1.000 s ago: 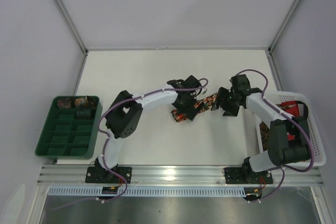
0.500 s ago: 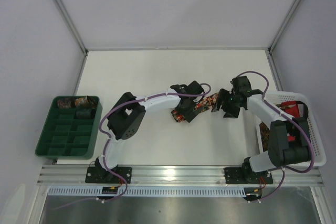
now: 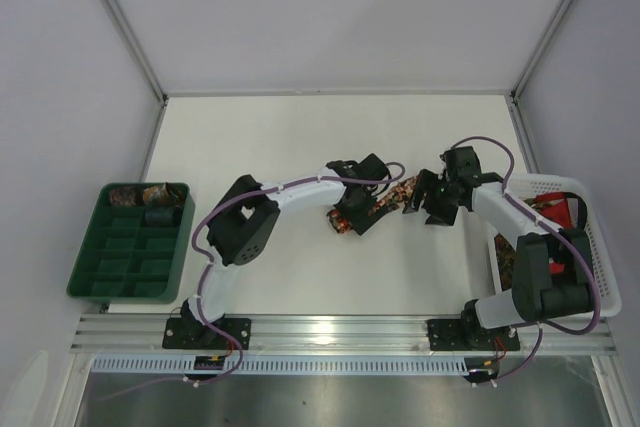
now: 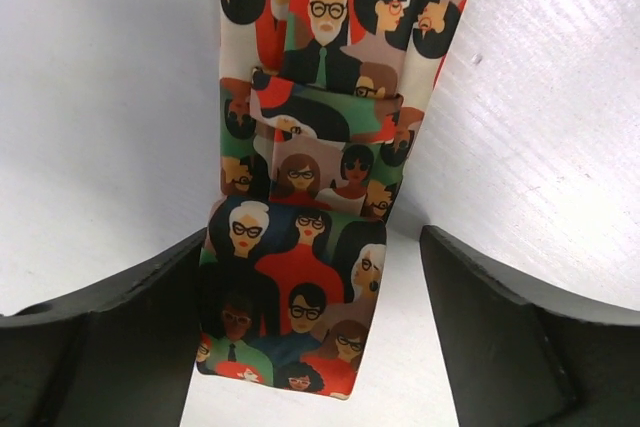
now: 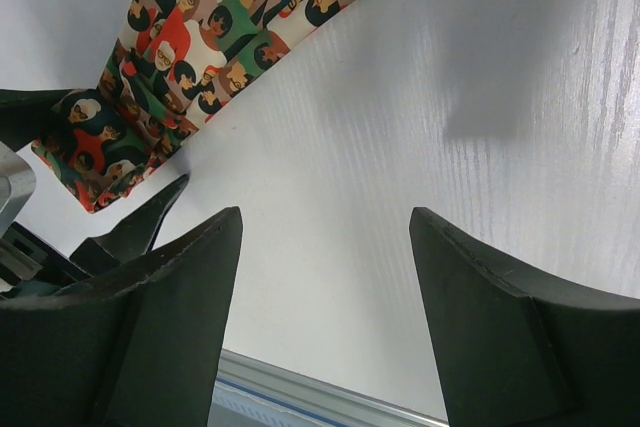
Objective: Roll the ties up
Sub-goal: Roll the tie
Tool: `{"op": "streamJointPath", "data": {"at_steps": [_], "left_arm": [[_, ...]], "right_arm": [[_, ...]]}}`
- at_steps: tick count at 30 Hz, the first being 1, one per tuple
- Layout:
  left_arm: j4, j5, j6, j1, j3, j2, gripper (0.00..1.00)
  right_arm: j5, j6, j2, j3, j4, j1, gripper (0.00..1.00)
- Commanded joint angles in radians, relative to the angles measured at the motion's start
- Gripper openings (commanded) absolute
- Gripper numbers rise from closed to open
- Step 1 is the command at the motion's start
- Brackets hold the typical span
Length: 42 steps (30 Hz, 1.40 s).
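Tie point(image 4: 300, 292) with cartoon faces lay on the table point(image 3: 300, 137), its folded end between the fingers of the left claw point(image 4: 312, 239), spread wide, ungripped; the right claw point(image 5: 325, 215) gaped empty nearby.

table point(image 3: 300, 137): white | on it: tie point(image 4: 300, 287), flat, end folded over

The top camera looks down from the near edge over the whole table point(image 3: 300, 137); both wrist cameras sit close above it, sharing the tie point(image 4: 310, 197).
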Motion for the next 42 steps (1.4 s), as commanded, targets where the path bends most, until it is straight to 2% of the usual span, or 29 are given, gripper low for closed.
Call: {"op": "streamJointPath", "data": {"at_steps": [1,3,7,11,13,15,20,22,24,27,30,34,40,42], "left_arm": [[-0.023,-0.002,0.035,-0.005,0.037,0.051,0.86],[-0.022,-0.010,0.031,-0.005,0.037,0.058,0.83],[-0.014,-0.046,0.018,-0.005,0.033,0.063,0.68],[0.003,-0.079,0.011,-0.005,0.022,0.057,0.61],[0.017,-0.099,0.006,-0.005,0.013,0.051,0.50],[0.024,-0.102,0.008,-0.007,0.006,0.043,0.49],[0.044,-0.088,0.011,-0.005,-0.018,0.002,0.52],[0.054,-0.088,0.011,-0.005,-0.035,-0.017,0.70],[0.052,-0.091,0.014,-0.005,-0.033,-0.032,0.83],[0.044,-0.091,0.018,-0.005,-0.011,-0.023,0.94],[0.028,-0.074,0.023,0.002,0.032,0.009,0.98],[0.002,-0.030,0.020,0.018,0.094,0.061,0.97],[0.000,0.004,0.015,0.028,0.102,0.097,0.86],[0.001,0.004,0.017,0.028,0.092,0.097,0.79]], "right_arm": [[-0.010,-0.005,-0.034,-0.001,0.020,-0.007,0.74],[-0.010,-0.005,-0.039,-0.001,0.022,-0.007,0.74],[-0.010,-0.004,-0.040,-0.010,0.020,-0.007,0.74],[-0.021,0.001,-0.039,-0.019,0.028,-0.007,0.74],[-0.026,0.001,-0.028,-0.018,0.031,-0.007,0.74],[-0.033,0.002,-0.022,-0.018,0.035,-0.007,0.74],[-0.041,0.004,-0.008,-0.013,0.042,-0.007,0.74],[-0.043,0.001,0.000,-0.006,0.042,-0.007,0.75],[-0.044,-0.001,0.006,-0.003,0.040,-0.007,0.75],[-0.049,0.001,0.013,0.002,0.043,-0.007,0.75],[-0.052,-0.001,0.021,0.005,0.043,-0.007,0.75],[-0.047,-0.002,0.020,0.010,0.037,-0.007,0.75],[-0.044,-0.002,0.021,0.011,0.029,-0.007,0.75],[-0.044,0.001,0.020,0.011,0.032,-0.007,0.75]]}}
